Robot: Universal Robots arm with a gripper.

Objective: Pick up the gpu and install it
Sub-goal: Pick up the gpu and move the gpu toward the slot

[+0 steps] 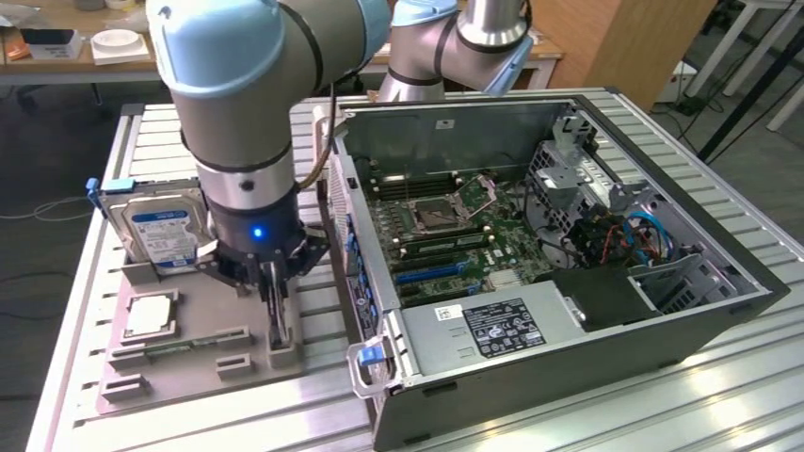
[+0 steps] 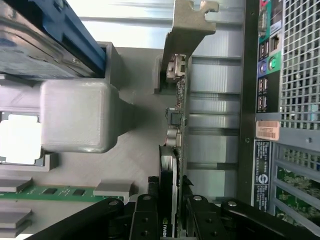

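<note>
**A:** While the claw point(image 1: 277, 330) hangs low over the grey tray point(image 1: 188, 377) at the lower left of the exterior view, look what sits between its fingers point(image 2: 147, 217): the gpu point(image 2: 171, 165), standing on edge.

**B:** Clenched or loose?

**A:** Clenched on the card, as I read it. In the wrist view the black pads lie flush against both faces, and I can make out no gap.

**B:** Lifted, then?

**A:** Not by my judgement. The fingertips reach right down to the small holder block point(image 1: 286, 356) on the tray's near edge, and the silver bracket point(image 2: 189, 30) at the card's far end lines up beside another grey stand. So the card looks seated in its holder, gripped but not raised.

**B:** What's around it?

**A:** The hard drive point(image 1: 157, 231) stands upright just behind the claw, at middle left. A square processor point(image 1: 149, 315) and a memory stick point(image 1: 169, 347) lie flat on the tray beside it.

**B:** And the destination?

**A:** The computer case point(image 1: 703, 311) lies open on its side, right of centre, just beside the tray. Its motherboard point(image 1: 465, 226) is exposed, and the blue slot point(image 1: 427, 275) looks bare.

**B:** So the score?

**A:** The grasp looks made. The lift, the carry across and the seating in the board are all left to do.
</note>
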